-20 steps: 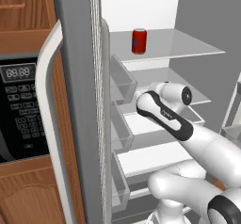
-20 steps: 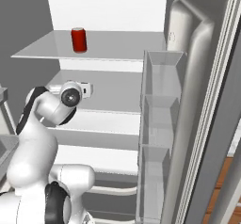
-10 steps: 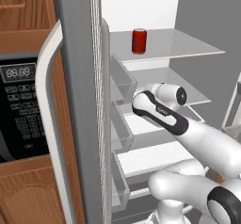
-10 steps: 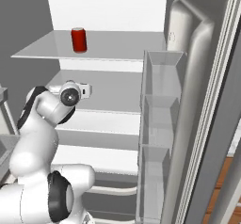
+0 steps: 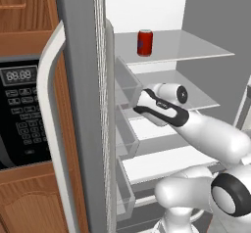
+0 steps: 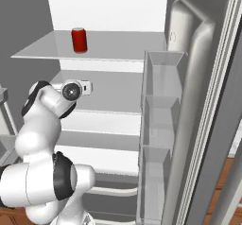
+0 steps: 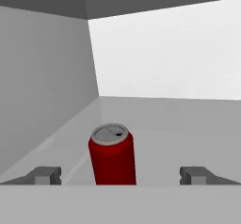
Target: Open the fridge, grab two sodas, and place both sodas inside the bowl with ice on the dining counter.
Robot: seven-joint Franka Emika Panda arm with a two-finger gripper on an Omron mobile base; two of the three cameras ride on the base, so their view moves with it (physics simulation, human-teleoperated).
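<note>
Red soda [image 7: 112,155] base cut off | hand [image 7: 120,176] spread, fingertips partly hidden

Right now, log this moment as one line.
fridge: doors open | soda: upright on shelf, ahead of jaws, untouched | gripper: jaws open

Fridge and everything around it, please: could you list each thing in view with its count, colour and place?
fridge: one, grey outside with a white interior, doors open.
fridge handle: one, long white curved bar, on the left door.
door bins: stacked, clear grey, inside both doors, nothing visible in them.
soda can: one visible on the upper shelf, red with a silver top, upright. The hand view shows a red can upright beyond the fingertips, untouched; whether it is the same one I cannot tell.
microwave: one, black, in the wooden cabinetry left of the fridge.
gripper: one, open, dark fingertips short of the can.
</note>
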